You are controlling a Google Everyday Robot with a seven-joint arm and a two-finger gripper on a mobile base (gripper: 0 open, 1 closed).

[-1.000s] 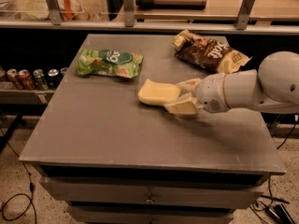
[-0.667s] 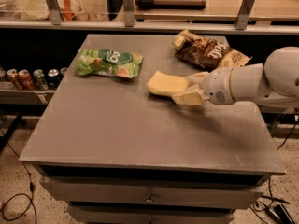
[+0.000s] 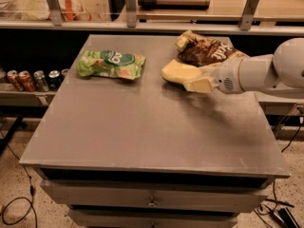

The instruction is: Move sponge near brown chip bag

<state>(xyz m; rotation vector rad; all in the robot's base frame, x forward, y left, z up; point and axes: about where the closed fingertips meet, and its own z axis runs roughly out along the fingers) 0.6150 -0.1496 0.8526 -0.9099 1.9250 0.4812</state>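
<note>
Claw (image 3: 197,83) is at the right side of the desk (image 3: 142,127), reaching in from the right on the white arm (image 3: 266,72), clamped on the right end of the sponge (image 3: 176,72). The sponge sits just in front of the brown chip bag (image 3: 205,51), very near its lower edge. The green snack bag (image 3: 111,64) is well apart to the left, with the cans (image 3: 28,80) on a low shelf off the desk's left side.

Step in hand, as I read it: set the sponge down beside the brown bag and let go. To do it well:
- lower straight down so the foam lies flat on the desk
- don't push further back, the bag is crinkly and would likely slide or ride up
- open the claw only once the sponge is resting, as soft foam can spring when released
- back out to the right, along the arm's own line, so nothing gets dragged

Hard to make out:
- whether the sponge's underside touches the desk or hangs just over it
- whether the sponge's far edge touches the bag or is just beside it
- the gripped end of the sponge, covered by the claw
- the bag's right end, behind the wrist
- the arm itself, cut off at the right edge
</note>
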